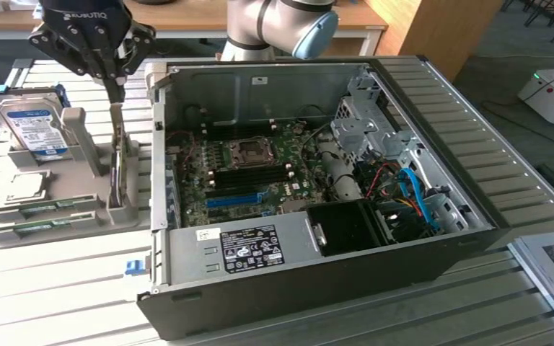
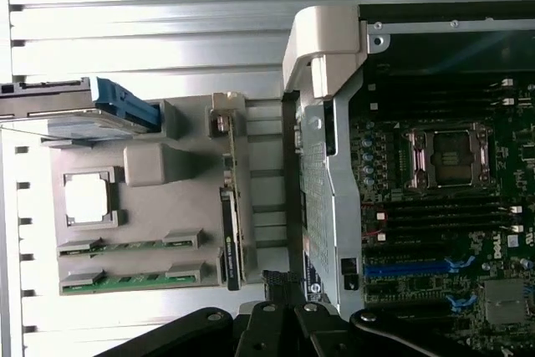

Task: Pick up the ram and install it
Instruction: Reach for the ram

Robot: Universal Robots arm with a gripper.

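Tool [image 1: 116, 90] is hanging over the gray parts holder [image 1: 86, 155] with its fingers pressed together and nothing between them. It is pointing down just above the upright expansion card [image 1: 116, 164] that is standing in the holder's slot. It is not touching the ram.

The ram [image 1: 44, 208] is standing on its long edge in a slot at the holder's near edge, with a second ram stick [image 1: 38, 230] standing parallel just beside it. Both are sitting below a bare CPU chip [image 1: 27, 189] and a hard drive [image 1: 32, 126] that is leaning upright. The holder is resting on the slatted surface [image 1: 55, 288] to the exterior view's left of the open computer case [image 1: 431, 238], whose motherboard [image 1: 248, 173] is lying exposed.

The ram is looking light, thin and stiff, and likely fragile: its chips and contact edge are probably best left untouched. Since it is standing on edge in its slot, its upper long edge is exposed. The long bare upper edge is offering the safest hold, taken near the middle so the stick is not tipping. That smooth, narrow edge may be slippery under a pinch.
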